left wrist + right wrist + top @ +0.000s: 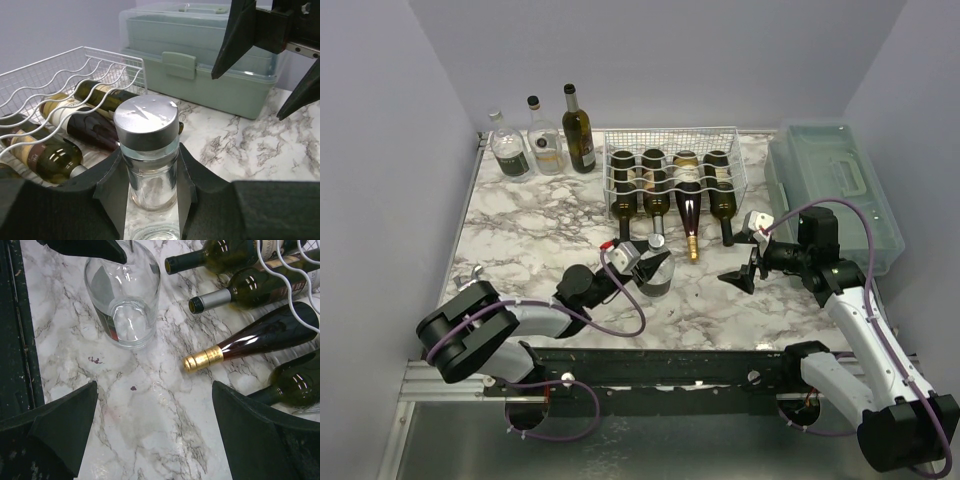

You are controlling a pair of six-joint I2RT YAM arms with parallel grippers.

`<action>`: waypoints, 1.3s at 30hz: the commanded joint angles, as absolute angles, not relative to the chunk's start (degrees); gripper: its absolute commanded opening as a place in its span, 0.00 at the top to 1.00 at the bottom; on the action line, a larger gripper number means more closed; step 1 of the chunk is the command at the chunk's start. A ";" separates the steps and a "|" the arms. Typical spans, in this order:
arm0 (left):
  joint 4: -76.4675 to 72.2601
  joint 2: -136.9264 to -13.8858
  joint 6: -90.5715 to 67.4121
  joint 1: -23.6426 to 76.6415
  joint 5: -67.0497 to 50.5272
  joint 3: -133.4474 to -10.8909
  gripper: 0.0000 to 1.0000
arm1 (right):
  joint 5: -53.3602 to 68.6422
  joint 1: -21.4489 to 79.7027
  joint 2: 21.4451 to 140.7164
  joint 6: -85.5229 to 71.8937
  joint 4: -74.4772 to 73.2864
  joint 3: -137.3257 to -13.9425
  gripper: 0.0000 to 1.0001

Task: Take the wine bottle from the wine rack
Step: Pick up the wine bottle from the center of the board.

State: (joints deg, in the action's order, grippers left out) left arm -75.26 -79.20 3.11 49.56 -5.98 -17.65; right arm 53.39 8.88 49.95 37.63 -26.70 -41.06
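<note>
**A:** What are the left fingers [55,210] doing?

**B:** They are clamped on the neck of the clear bottle [149,150], one pad on each side, just under the silver cap [146,120]. I see no gap there. The right fingers [265,435] are wide apart and hold nothing. They hang over the surface [540,220], to the right of that bottle.

**A:** And where is the bottle?

**B:** It is not on the wine rack [672,150]. It seems to stand on the surface, just on the near side of the rack's left half, apart from the wire. I cannot tell if its base really rests there or is a little lifted.

**A:** So is the task done?

**B:** I judge that the main part is done, if this is the bottle meant, because it is out of the cradles. What is left is perhaps only to set it somewhere and let go. But four bottles [653,192] lie in the lower tier, so I am not fully sure.

**A:** Which way does it point?

**B:** Its long axis is upright, with the cap up and the base down. The four in the rack lie flat, with the axis running from far to near and the necks toward the near edge.
</note>
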 commanded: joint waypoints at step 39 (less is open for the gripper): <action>-17.05 -30.81 -5.06 34.14 9.56 -24.26 1.00 | 53.36 8.61 50.08 38.76 -28.22 -40.50 0.01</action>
